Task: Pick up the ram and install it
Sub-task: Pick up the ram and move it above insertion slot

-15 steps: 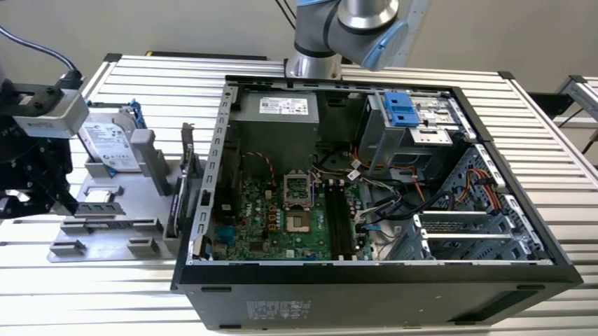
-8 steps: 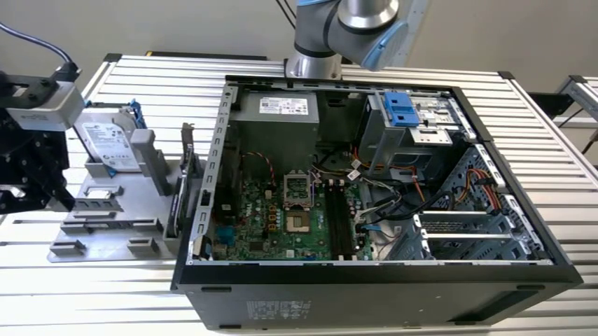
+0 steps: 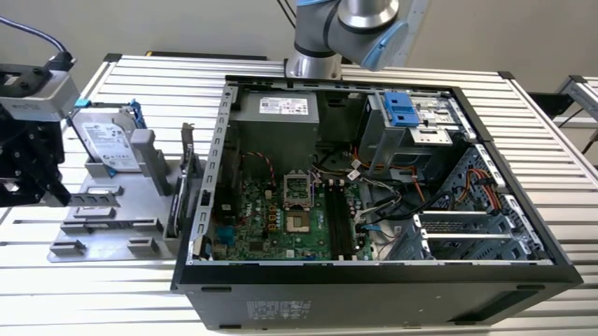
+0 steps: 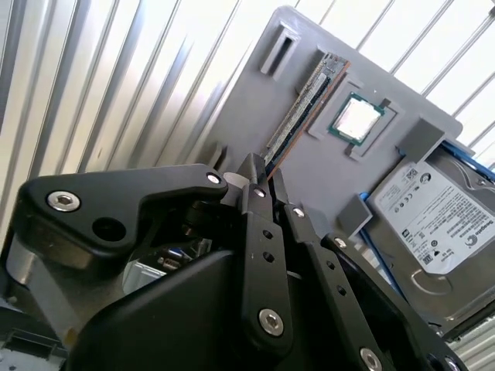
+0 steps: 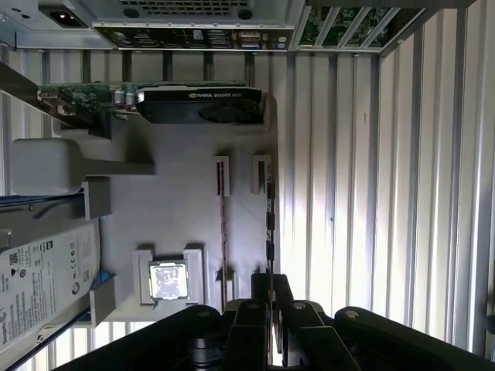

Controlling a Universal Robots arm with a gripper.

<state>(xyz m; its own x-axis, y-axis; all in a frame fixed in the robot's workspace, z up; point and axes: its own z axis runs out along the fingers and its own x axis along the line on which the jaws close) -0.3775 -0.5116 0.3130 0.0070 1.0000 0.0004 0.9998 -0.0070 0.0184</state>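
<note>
1. At the exterior view's left, black gripper (image 3: pixel 38 183) hangs over grey plastic holder (image 3: pixel 66 248) on slatted metal worktop (image 3: pixel 168 77), well apart from open black PC case (image 3: pixel 374 294).
2. Second wrist view: gripper (image 4: pixel 263 171) at near end of the ram (image 4: pixel 305 104), a long thin dark circuit stick. It is held on edge above holder slots, faces pinched by the fingers. Clearly clamped.
3. First wrist view: gripper (image 5: pixel 270 284) lines up w/ holder's slot lanes.

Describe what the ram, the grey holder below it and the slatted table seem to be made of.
The ram: likely fibreglass circuit board, a layered edge with dark chips. The grey holder: probably plastic, matte, with moulded ribs. The table: seemingly aluminium, brushed, with bright glints along its slats.
</note>
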